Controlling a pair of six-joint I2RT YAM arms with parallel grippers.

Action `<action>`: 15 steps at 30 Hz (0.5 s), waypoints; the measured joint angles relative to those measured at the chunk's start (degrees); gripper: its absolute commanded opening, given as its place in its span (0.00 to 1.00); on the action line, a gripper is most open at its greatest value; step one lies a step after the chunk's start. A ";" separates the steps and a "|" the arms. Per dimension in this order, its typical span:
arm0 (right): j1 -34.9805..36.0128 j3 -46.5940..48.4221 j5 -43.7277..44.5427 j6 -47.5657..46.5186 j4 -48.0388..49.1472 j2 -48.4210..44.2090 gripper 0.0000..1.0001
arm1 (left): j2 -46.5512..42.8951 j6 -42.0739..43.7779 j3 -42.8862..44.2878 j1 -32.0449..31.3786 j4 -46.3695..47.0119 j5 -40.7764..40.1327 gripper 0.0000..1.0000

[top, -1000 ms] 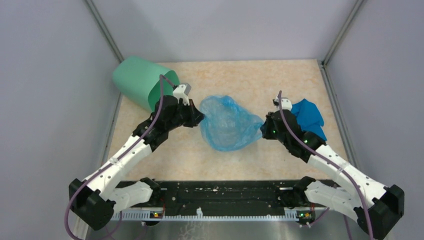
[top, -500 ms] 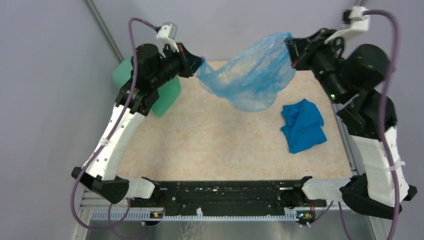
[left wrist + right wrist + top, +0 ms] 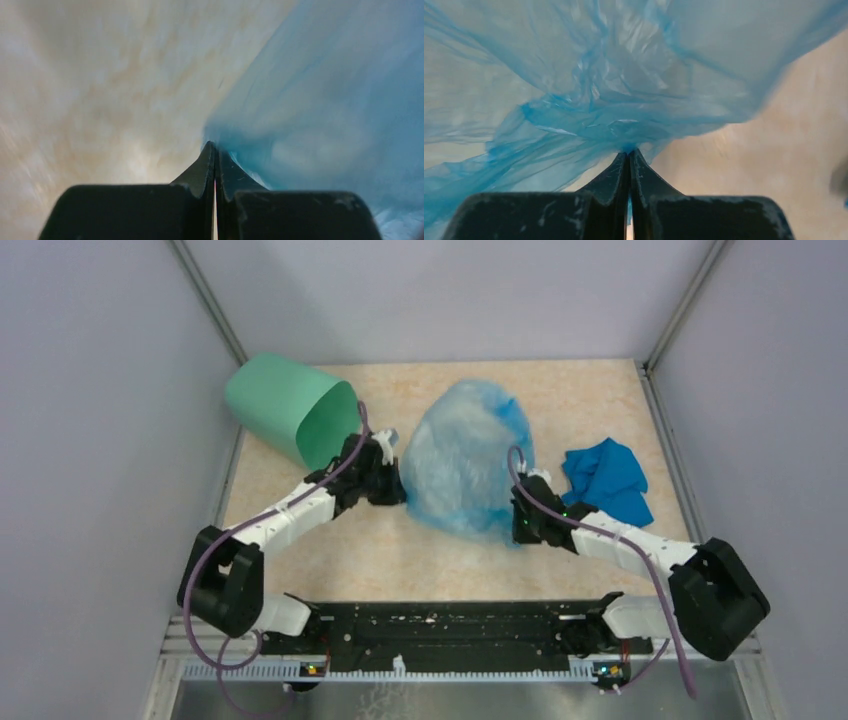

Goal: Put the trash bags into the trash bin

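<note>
Two grips hold the work right now, one on each side of the trash bag point(image 3: 463, 462). Nearest us, our left gripper point(image 3: 392, 487) is clenched on a pinch of film at the bag's left edge; in the left wrist view the fingertips point(image 3: 214, 160) meet with the blue plastic caught between them. Our right gripper point(image 3: 517, 523) is likewise clamped on the bag's lower right edge, and the right wrist view shows the fingertips point(image 3: 627, 161) closed on gathered, crinkled film. We judge that the two opposite holds are meant to keep the mouth spread, which is why the bag stands puffed up like a dome on the table point(image 3: 600, 400) between the arms instead of lying flat.

Just right of the bag lies a crumpled dark blue cloth point(image 3: 608, 480), held by neither arm. Farther off, at the back left, the trash bin point(image 3: 290, 410) lies tipped on its side just beyond the left arm, its open mouth toward us and to the right. We can see its mouth and part of its interior, and the bag is wholly outside it, so the bagging is not yet done.
</note>
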 measured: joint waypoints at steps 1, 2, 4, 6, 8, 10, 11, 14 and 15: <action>0.02 -4.22 -1.11 1.27 -2.34 1.62 0.00 | 0.63 -0.22 -4.20 -0.13 -2.10 0.09 0.00; 0.02 -7.32 -1.73 2.32 -5.77 0.98 0.00 | 0.37 -0.35 -7.17 -0.28 -4.26 0.09 0.00; 0.00 -7.54 -1.81 3.15 -10.01 -2.89 0.00 | -2.10 -0.31 -9.27 -0.63 -8.39 0.09 0.00; 0.00 -2.60 -0.85 3.04 -11.52 -7.34 0.00 | -6.21 0.00 -7.98 -0.87 -9.03 0.09 0.00; 0.00 5.46 0.72 2.38 -11.39 -10.14 0.00 | -9.90 0.28 -4.46 -0.90 -8.59 0.11 0.00; 0.00 12.81 2.58 1.27 -10.93 -11.85 0.00 | -12.52 0.37 -0.57 -0.90 -7.34 0.13 0.00; 0.00 15.17 3.32 0.81 -10.88 -12.48 0.00 | -13.46 0.37 0.87 -0.90 -6.71 0.13 0.00; 0.00 20.94 5.84 -1.05 -12.48 -13.81 0.00 | -14.84 0.37 3.80 -0.90 -6.29 0.09 0.00; 0.00 22.18 6.47 -1.55 -13.18 -13.97 0.00 | -14.91 0.42 4.28 -0.90 -6.38 0.00 0.00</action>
